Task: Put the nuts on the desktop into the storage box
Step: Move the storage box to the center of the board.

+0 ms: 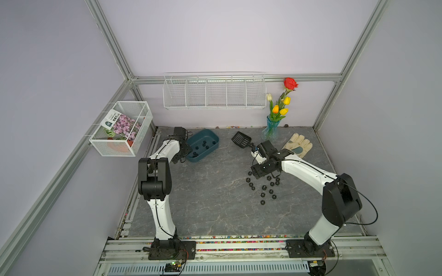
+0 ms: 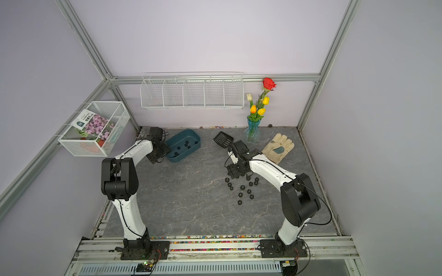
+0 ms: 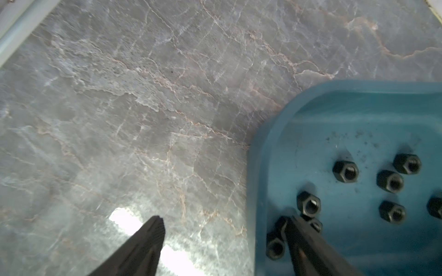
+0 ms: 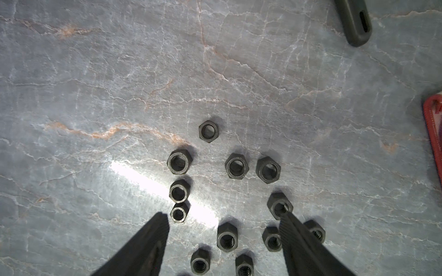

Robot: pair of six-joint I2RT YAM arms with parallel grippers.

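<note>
Several black nuts (image 1: 264, 187) lie in a loose cluster on the grey veined desktop (image 1: 210, 196), right of centre in both top views. My right gripper (image 4: 223, 215) hangs open just above them, several nuts (image 4: 227, 236) between its fingers and another beside the right finger. The teal storage box (image 1: 215, 137) sits at the back left with several nuts (image 3: 345, 170) inside. My left gripper (image 3: 222, 223) is open and empty, straddling the box's near-left rim (image 3: 257, 172): one finger is over the desktop, the other over the box floor.
A black slotted scoop (image 1: 241, 139) lies behind the right gripper, its handle end (image 4: 354, 21) near the nuts. A cream glove (image 1: 297, 144) and a vase of flowers (image 1: 271, 129) are at the back right. White wire baskets (image 1: 214, 93) (image 1: 122, 129) hang on the walls.
</note>
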